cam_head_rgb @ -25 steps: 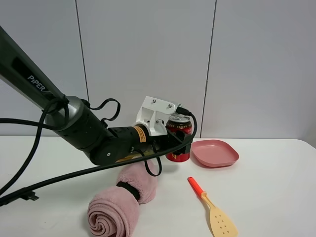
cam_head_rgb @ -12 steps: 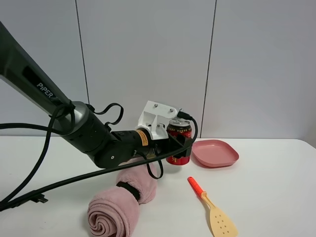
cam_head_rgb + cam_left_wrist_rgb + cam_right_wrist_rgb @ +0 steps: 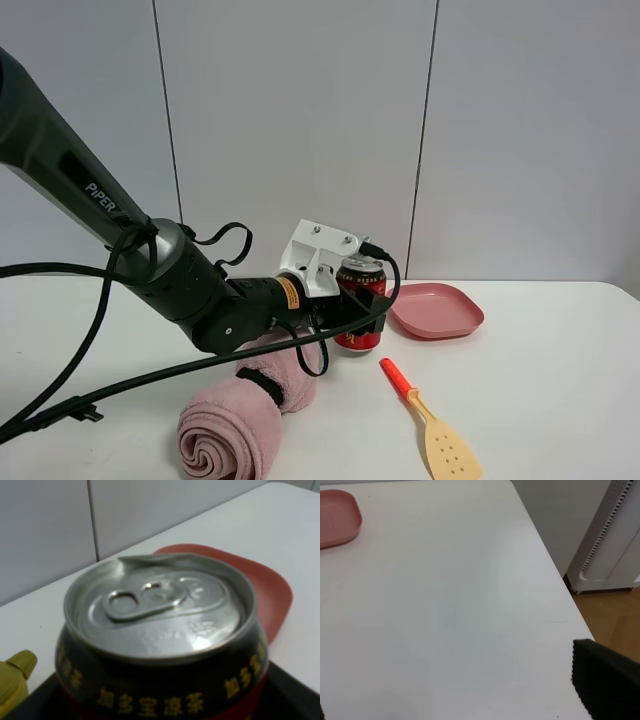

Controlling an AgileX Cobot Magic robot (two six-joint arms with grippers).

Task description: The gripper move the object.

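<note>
Since the arm dipped lower over the last second, left gripper (image 3: 362,313) fingers stay clenched on red drink can (image 3: 362,282), now nearly on bench (image 3: 560,390), just beside pink plate (image 3: 437,310); set-down looks close.

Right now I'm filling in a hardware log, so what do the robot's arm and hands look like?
The left arm is a black tube with white PIPER lettering, a silver-grey joint ring and loose black cables. Its black hand carries a white bracket. The right wrist view shows only one black ribbed finger.
</note>
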